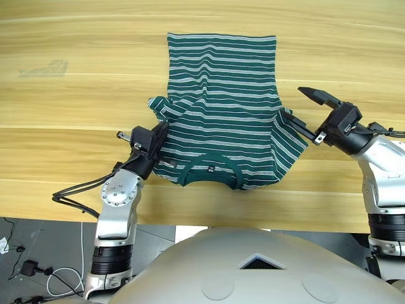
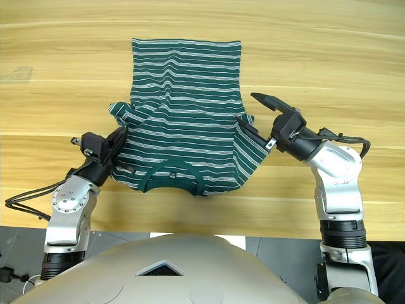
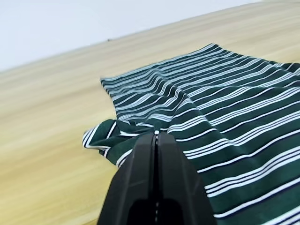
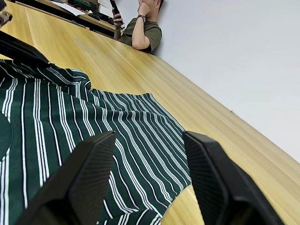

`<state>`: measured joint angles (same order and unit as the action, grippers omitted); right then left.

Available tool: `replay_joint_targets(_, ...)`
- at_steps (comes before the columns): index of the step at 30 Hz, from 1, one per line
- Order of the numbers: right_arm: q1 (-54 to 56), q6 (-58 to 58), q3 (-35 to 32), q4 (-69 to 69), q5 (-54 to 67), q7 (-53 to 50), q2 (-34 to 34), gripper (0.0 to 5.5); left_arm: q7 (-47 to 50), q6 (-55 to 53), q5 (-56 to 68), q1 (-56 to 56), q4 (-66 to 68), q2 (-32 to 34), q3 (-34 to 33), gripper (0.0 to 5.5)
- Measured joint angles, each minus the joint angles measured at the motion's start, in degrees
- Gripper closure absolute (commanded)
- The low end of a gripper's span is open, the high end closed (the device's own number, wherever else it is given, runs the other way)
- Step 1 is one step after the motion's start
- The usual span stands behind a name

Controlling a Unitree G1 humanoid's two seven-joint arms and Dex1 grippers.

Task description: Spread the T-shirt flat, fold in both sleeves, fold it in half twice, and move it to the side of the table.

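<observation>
A dark green T-shirt (image 1: pixel 221 95) with white stripes lies on the wooden table (image 1: pixel 69 145), its collar (image 1: pixel 211 166) toward me and its hem at the far side. The shirt's left sleeve (image 1: pixel 162 105) is bunched into a small lump. Its right sleeve lies spread outward. My left gripper (image 1: pixel 163 130) is shut, with its tips at the shirt's near left shoulder; no cloth shows between the fingers (image 3: pixel 156 154). At the shirt's right edge my right gripper (image 1: pixel 305 111) is open, its lower finger hovering above the sleeve.
The table's front edge (image 1: pixel 63 218) runs just behind both wrists. Bare wood stretches to the left, right and far side of the shirt. A faint grey smudge (image 1: pixel 44 68) marks the far left. Black cables (image 1: pixel 76 193) hang off my left arm over the table.
</observation>
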<state>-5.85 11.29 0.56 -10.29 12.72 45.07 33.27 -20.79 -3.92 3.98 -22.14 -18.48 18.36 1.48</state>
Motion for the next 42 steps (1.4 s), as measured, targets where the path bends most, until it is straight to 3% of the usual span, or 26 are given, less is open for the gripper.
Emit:
replay_joint_targets(10,-0.07,0.02,0.03,0.03,-0.06,-0.15,-0.44,2.85,-1.43,2.2,-13.83,-1.71,-1.55,4.77,10.72,5.49)
replay_joint_targets(18,-0.09,0.02,0.11,0.03,-0.07,-0.19,-1.06,2.85,0.08,3.56,-18.42,0.18,3.29,5.21,13.08,5.49)
replay_joint_targets(28,-0.5,0.04,0.23,0.29,-0.04,0.08,-1.06,2.85,-1.46,3.37,-15.96,0.01,-1.3,5.12,13.02,4.03)
replay_joint_targets(32,-2.01,-1.55,0.23,-0.18,1.83,1.47,-1.04,2.85,-9.32,5.06,-5.64,-4.38,-6.75,7.46,12.91,4.03)
replay_joint_targets(35,-6.07,-5.82,-1.31,-1.94,8.36,3.56,-0.98,2.85,-13.59,6.5,2.61,-8.48,-10.65,9.53,10.25,4.03)
replay_joint_targets(38,-11.54,-17.22,-7.0,-3.26,20.93,3.64,-0.86,2.85,-12.43,6.36,14.48,-10.46,-14.85,8.25,1.41,4.03)
replay_joint_targets(42,-13.76,-36.07,-14.58,-3.4,29.83,-10.23,-1.05,2.85,-4.32,4.15,24.15,-10.3,-16.49,3.94,-10.48,4.03)
